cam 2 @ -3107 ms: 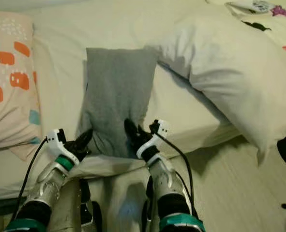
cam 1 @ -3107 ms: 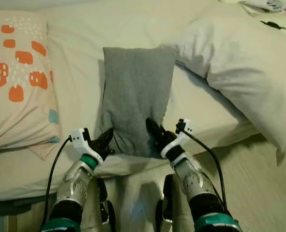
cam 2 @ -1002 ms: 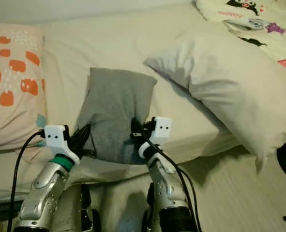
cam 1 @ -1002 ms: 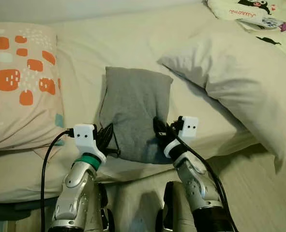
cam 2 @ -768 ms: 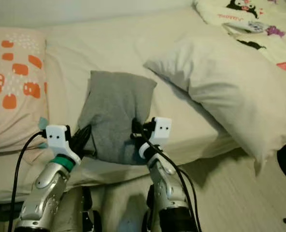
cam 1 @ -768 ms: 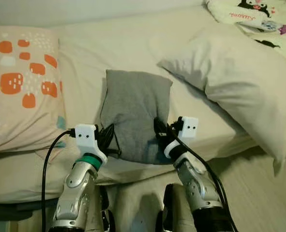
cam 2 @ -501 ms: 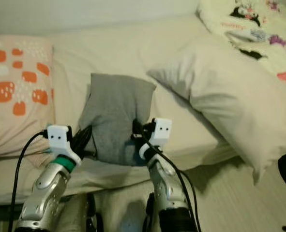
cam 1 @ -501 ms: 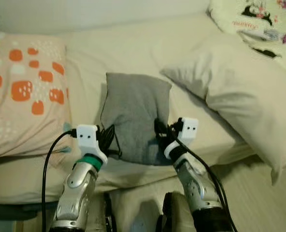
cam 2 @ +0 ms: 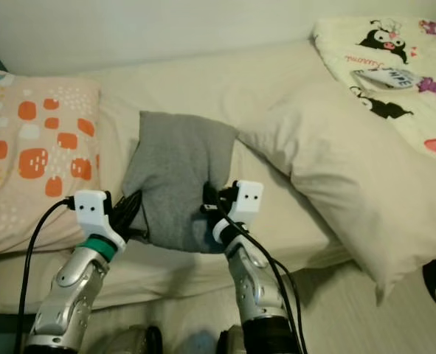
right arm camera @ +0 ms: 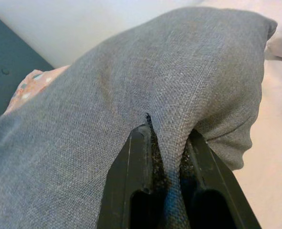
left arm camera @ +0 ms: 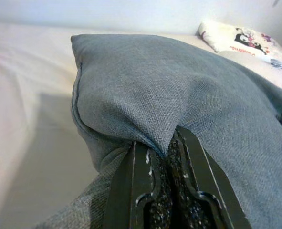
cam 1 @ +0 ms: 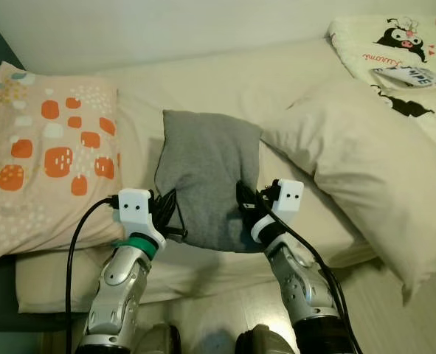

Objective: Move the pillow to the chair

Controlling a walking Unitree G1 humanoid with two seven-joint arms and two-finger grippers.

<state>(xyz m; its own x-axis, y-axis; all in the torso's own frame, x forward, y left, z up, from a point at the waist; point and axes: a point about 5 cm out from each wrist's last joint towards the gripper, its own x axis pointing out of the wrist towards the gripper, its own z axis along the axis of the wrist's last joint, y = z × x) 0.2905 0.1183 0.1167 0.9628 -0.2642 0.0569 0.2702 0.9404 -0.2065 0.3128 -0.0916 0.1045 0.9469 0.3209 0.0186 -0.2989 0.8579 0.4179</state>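
- The grey pillow (cam 1: 209, 177) is held above the bed (cam 1: 203, 81), between a pillow with orange patches (cam 1: 44, 169) and a large white pillow (cam 1: 365, 177).
- Three pillows in all; one printed blanket (cam 1: 402, 51) lies at the far right.
- The left gripper (left arm camera: 162, 157) pinches the pillow's near left edge, the right gripper (right arm camera: 167, 143) its near right edge, fabric bunched between the fingers.

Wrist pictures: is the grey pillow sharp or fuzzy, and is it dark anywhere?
Left wrist view: the grey pillow shows sharp weave, with shadow beneath its edge on the bed sheet. Right wrist view: weave crisp, the fold between the right pincer fingers dark.
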